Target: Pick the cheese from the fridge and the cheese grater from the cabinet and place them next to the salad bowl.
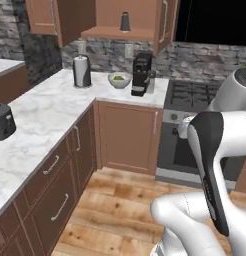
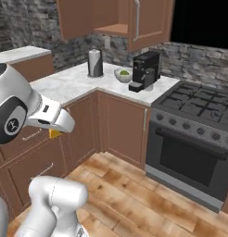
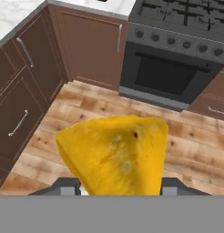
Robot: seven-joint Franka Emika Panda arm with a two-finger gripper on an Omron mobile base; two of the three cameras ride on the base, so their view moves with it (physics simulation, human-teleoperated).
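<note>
We see our gripper (image 3: 116, 184) closed on the cheese (image 3: 114, 154) (fingers showing on either side of it), above the wooden floor (image 3: 132, 113).

A home kitchen: gas stove (image 2: 199, 104) with oven at right, marble surface (image 1: 50, 112), wooden cabinets (image 1: 127, 135), coffee machine (image 2: 146, 69) centre.

Cheese (image 3: 114, 154): lower part cut off by grey band, sits between the fingertips of the gripper (image 3: 118, 186). In right base view, cheese (image 2: 54, 134) mostly hidden under the hand. Cheese grater (image 1: 125, 22) too small to make out.
</note>
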